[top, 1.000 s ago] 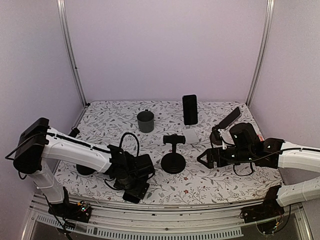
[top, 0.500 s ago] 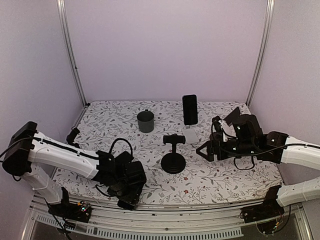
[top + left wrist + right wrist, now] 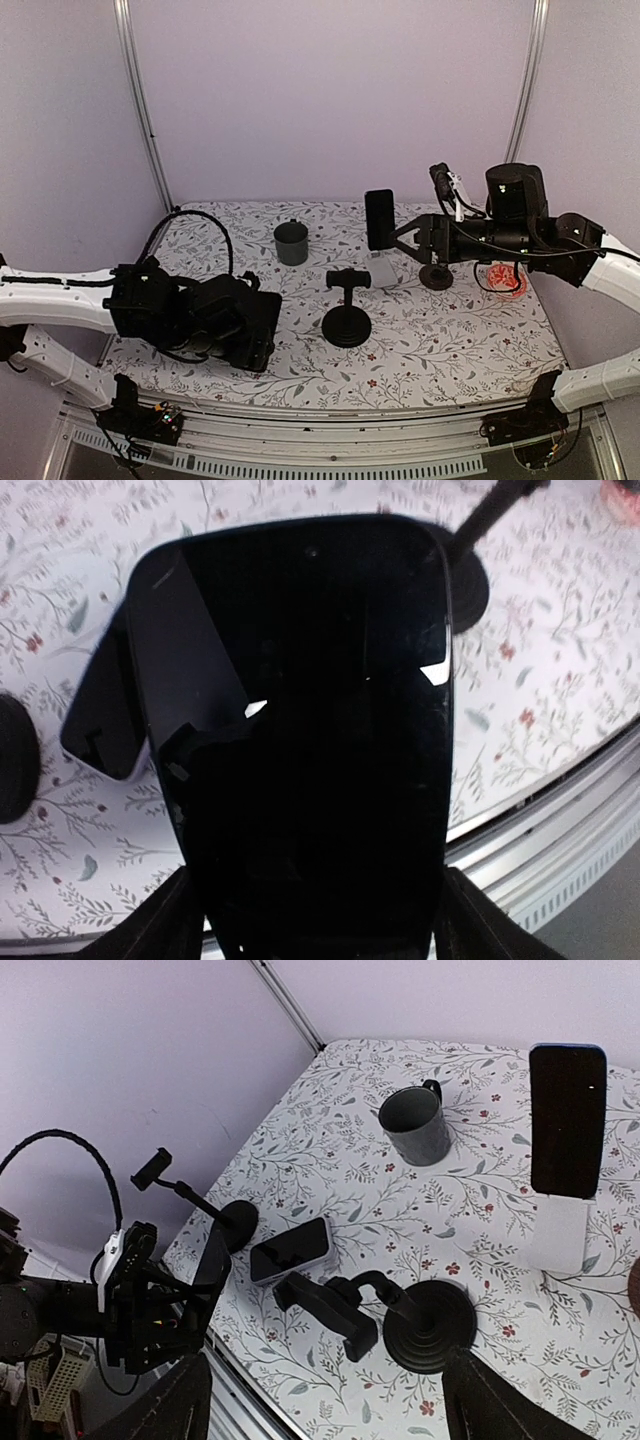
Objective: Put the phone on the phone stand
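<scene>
My left gripper point(image 3: 262, 335) is shut on a black phone point(image 3: 300, 730), which fills the left wrist view between the fingers point(image 3: 165, 925). It holds the phone above the table's front left part. In the right wrist view the phone shows edge-on point(image 3: 213, 1260). The black phone stand point(image 3: 347, 303), with a round base and a clamp on top, stands mid-table to the right of the held phone; it also shows in the right wrist view point(image 3: 425, 1330). My right gripper point(image 3: 402, 235) is open and empty, high above the back right of the table.
A second phone point(image 3: 290, 1248) lies flat on the table by a small black stand point(image 3: 225, 1222). A third phone point(image 3: 379, 218) leans on a white stand at the back. A grey mug point(image 3: 291, 243) stands back left. Another black stand point(image 3: 437, 276) is under the right arm.
My left arm has drawn back to the left and risen with the phone. My right arm has lifted almost straight up.
</scene>
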